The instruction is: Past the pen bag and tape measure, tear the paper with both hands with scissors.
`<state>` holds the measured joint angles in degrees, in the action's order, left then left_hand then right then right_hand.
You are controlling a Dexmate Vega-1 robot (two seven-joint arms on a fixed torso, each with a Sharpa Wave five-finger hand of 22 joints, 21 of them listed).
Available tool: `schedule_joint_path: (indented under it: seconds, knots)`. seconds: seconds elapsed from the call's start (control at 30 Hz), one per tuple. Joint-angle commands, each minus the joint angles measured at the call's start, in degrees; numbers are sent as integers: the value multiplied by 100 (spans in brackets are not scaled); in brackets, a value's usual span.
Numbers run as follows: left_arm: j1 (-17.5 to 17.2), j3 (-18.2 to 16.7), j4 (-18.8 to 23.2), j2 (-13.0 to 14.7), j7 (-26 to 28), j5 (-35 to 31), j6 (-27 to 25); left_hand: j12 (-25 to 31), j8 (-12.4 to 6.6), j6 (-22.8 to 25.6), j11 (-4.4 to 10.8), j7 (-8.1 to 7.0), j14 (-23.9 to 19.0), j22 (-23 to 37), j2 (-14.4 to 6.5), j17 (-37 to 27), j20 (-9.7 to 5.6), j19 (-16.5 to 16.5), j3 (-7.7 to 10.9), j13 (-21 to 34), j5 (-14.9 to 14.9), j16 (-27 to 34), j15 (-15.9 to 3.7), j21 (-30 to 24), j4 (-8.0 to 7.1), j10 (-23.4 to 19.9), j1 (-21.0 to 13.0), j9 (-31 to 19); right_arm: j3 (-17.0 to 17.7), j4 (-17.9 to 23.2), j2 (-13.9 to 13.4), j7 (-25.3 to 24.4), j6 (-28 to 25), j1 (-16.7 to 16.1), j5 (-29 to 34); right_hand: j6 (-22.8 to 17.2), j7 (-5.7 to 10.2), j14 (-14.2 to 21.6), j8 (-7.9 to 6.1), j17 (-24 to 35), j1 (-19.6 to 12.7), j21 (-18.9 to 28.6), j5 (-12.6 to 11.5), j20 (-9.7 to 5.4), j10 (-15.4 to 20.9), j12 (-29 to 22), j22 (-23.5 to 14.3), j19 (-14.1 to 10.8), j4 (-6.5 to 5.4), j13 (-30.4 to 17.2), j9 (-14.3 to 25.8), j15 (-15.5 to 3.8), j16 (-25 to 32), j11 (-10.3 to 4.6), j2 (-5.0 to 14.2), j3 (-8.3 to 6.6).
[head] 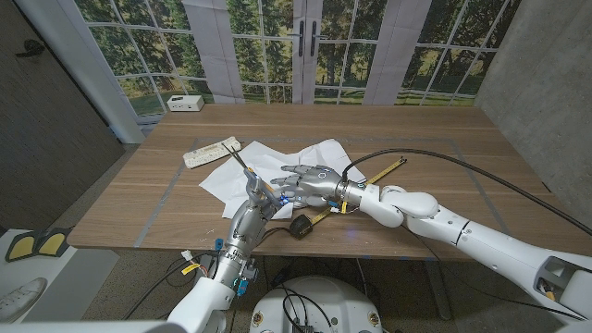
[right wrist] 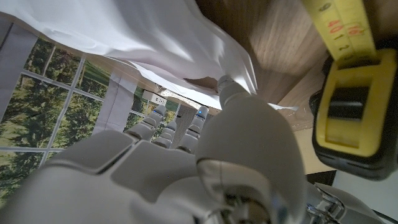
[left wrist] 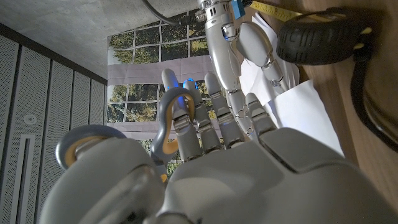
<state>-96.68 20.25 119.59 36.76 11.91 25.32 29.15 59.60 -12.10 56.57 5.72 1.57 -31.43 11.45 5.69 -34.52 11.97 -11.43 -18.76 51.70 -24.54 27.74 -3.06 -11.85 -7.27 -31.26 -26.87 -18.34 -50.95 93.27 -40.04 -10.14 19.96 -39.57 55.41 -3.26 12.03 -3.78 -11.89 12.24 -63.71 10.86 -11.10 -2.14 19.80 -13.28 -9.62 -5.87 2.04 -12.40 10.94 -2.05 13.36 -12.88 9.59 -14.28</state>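
The right hand (right wrist: 186, 168) reaches over white paper (right wrist: 155, 37) beside the tape measure (right wrist: 354, 112).

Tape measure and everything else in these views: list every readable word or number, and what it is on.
"9", "40", and what looks like "16": printed on the yellow tape measure blade, right wrist view.
White device by the window: any marking too small to read.
Nothing else legible.

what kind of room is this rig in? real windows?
Probably an indoor lab or test room, not a home: the window scene looks like a printed backdrop hung between bare concrete walls, and loose cables trail over the wooden table.
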Motion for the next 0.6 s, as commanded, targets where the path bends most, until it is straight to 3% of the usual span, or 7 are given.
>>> schedule_joint_path:
  seconds: [0.03, 0.23, 0.33, 0.4, 0.5, 0.53, 0.6]
  knots:
    - [8, 35, -34, -31, -17, -14, 36, 19, -18, -349, 30, 368, -17, -2, -29, 1, -10, 29, -16, 19, -2, 7, -226, 14, -25, -69, -25, -21, -94, -298, 143, -427, 12, 73, -12, -258, 15, 111, -65, 12, 105, 16, -60, -258, 224, -47, -9, -74, -5, -14, 17, -1016, 68, 7, 3, 84]
    - [3, 47, -43, -44, -16, -26, 58, 31, -28, -327, 29, 369, -13, -6, -42, 0, -13, 29, -14, 14, -2, 9, -228, 14, -32, -89, -24, -25, -142, -371, 155, -460, 44, 106, -74, -931, 21, 292, -111, 25, 128, 29, -125, -244, 695, -61, -8, -194, 5, 16, 26, -1033, 129, 7, 52, 139]
    - [12, 54, -50, -45, -27, -39, 72, 40, -29, -324, 35, 368, -22, -7, -48, -1, -11, 29, -14, 27, -1, 14, -232, 14, -36, -83, -22, -28, -165, -416, 177, -440, 77, 131, -137, -1206, 37, 752, -88, 16, 198, 73, -102, -81, 945, -55, -10, -459, -9, 22, 33, -968, 283, 6, 37, 204]
    - [16, 58, -53, -48, -31, -34, 74, 50, -29, -326, 32, 364, -29, -9, -53, 3, -17, 31, -14, 41, 0, 16, -232, 14, -38, -78, -22, -30, -184, -447, 189, -478, 115, 147, -148, -1311, 30, 918, -77, 28, 69, 95, -118, -131, 1018, -40, -13, -604, 57, 24, 35, -1028, 342, 6, 100, 114]
    - [18, 60, -53, -46, -36, -25, 76, 48, -30, -320, 29, 357, -18, -10, -57, 3, -12, 31, -14, 31, 1, 13, -242, 14, -41, -77, -22, -29, -214, -499, 207, -487, 202, 179, -199, -1951, 43, 1456, -157, 100, -39, 196, -108, -291, 962, -1, -38, -1138, 86, -35, 57, -1051, 566, 24, 107, 35]
    - [19, 63, -60, -47, -44, -22, 87, 42, -31, -318, 22, 363, -26, -11, -59, 3, -15, 32, -14, 13, 1, 17, -234, 15, -41, -88, -22, -30, -234, -542, 227, -504, 235, 193, -206, -2336, 47, 1588, -222, 150, -48, 203, -102, -275, 947, -28, -52, -1253, 65, -92, 69, -1062, 642, 44, 116, 30]
    - [18, 64, -65, -52, -41, -30, 97, 48, -35, -310, 27, 357, -14, -12, -60, 3, -12, 31, -15, 19, 2, 13, -236, 14, -43, -81, -22, -34, -241, -603, 252, -492, 291, 207, -294, -2601, 54, 1875, -256, 234, -41, 242, -106, -217, 945, -55, -64, -1407, 18, -137, 71, -1070, 798, 57, 130, 0]
